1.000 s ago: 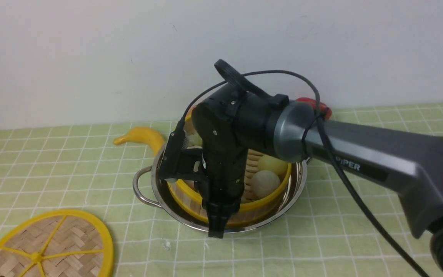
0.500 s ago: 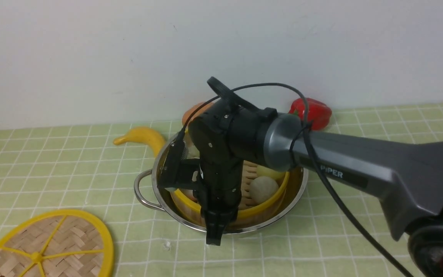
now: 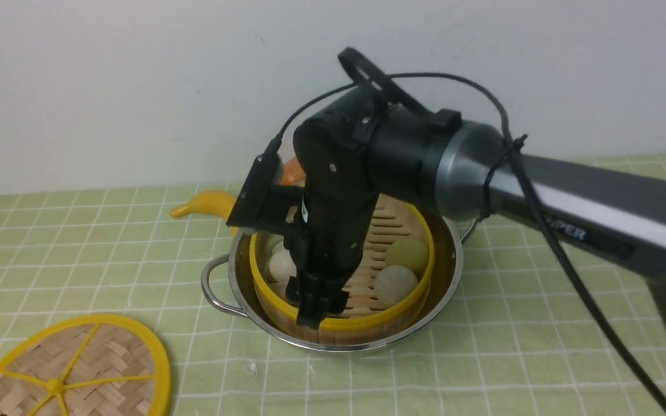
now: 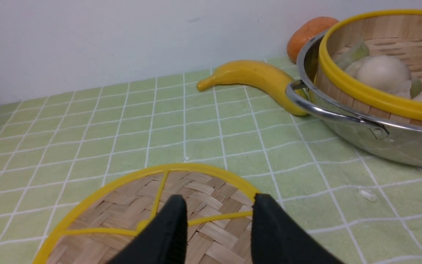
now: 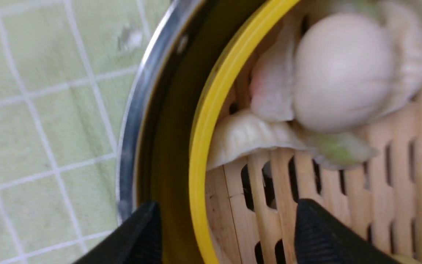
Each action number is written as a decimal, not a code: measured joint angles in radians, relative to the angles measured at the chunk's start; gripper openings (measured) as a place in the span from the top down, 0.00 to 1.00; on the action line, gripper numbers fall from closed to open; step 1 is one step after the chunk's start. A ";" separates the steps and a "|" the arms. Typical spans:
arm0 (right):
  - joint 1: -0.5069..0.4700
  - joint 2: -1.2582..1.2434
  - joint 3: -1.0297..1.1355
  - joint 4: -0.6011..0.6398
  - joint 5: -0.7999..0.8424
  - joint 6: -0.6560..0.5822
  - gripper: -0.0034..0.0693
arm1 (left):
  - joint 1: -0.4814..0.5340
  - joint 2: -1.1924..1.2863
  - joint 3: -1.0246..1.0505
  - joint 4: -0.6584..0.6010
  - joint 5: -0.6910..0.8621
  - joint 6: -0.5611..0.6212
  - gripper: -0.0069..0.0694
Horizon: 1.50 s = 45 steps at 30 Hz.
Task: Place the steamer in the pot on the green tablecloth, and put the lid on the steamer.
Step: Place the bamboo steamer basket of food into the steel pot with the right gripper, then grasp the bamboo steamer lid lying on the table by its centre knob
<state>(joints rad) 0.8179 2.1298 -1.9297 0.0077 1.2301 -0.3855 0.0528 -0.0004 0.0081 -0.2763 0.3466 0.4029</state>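
1. The steamer (image 3: 367,326) sits level inside the pot (image 3: 447,274) on the cloth (image 3: 78,248). Its yellow rim stands a little above the steel edge, and buns (image 3: 393,283) lie on its slats. That half of the task looks done.
2. The right tool (image 3: 317,309) hangs over the steamer's near rim. From its own wrist camera, the right tool (image 5: 227,205) is spread wide. One finger is over the gap between steamer and pot, the other over the slats. The rim runs free between them and nothing is pinched.
3. The lid (image 3: 73,370) lies flat on the cloth, well apart from the pot, to the robot's left and nearer the robot.
4. The left tool (image 4: 220,200) is outside the front view. Its wrist camera shows it spread and empty, well above the lid's woven face between hub and rim, with a yellow spoke crossing between the fingers. It does not touch.
5. The lid lies below the left tool, so the left arm is much the nearer. From there the pot is forward and to the right. A round disc has no long axis to line up with, so the rim or a spoke is the likely hold.
6. The right arm probably has to clear the pot before the lid arrives. A flat lid gives little to pinch, so the cloth might be caught too.
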 joint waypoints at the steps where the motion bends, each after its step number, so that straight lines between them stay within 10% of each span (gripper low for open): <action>1: 0.000 -0.004 0.000 0.000 0.000 0.000 0.30 | 0.000 0.000 0.000 0.000 0.000 0.000 0.59; 5: 0.000 -0.071 0.000 -0.037 0.002 0.109 0.41 | 0.000 0.000 0.000 0.000 0.000 0.000 0.59; 10: 0.000 -0.229 0.000 -0.194 0.003 0.290 0.92 | 0.000 0.000 0.000 0.000 0.000 0.000 0.59; 12: 0.000 -0.287 0.000 -0.216 0.002 0.356 0.97 | 0.000 0.000 0.000 0.000 0.000 0.000 0.59; 23: 0.000 -0.493 -0.001 -0.089 0.002 0.740 0.97 | 0.000 0.000 0.000 0.000 0.000 0.000 0.59; 33: 0.000 -0.574 0.122 -0.065 -0.018 0.718 0.95 | 0.000 0.000 0.000 0.000 0.000 0.000 0.59; 45: -0.161 -1.300 1.135 -0.130 -0.596 0.665 0.94 | 0.000 0.000 0.000 0.000 0.000 0.000 0.59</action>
<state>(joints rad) 0.6572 0.8300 -0.7950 -0.1224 0.6336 0.2794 0.0528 -0.0004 0.0081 -0.2763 0.3466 0.4029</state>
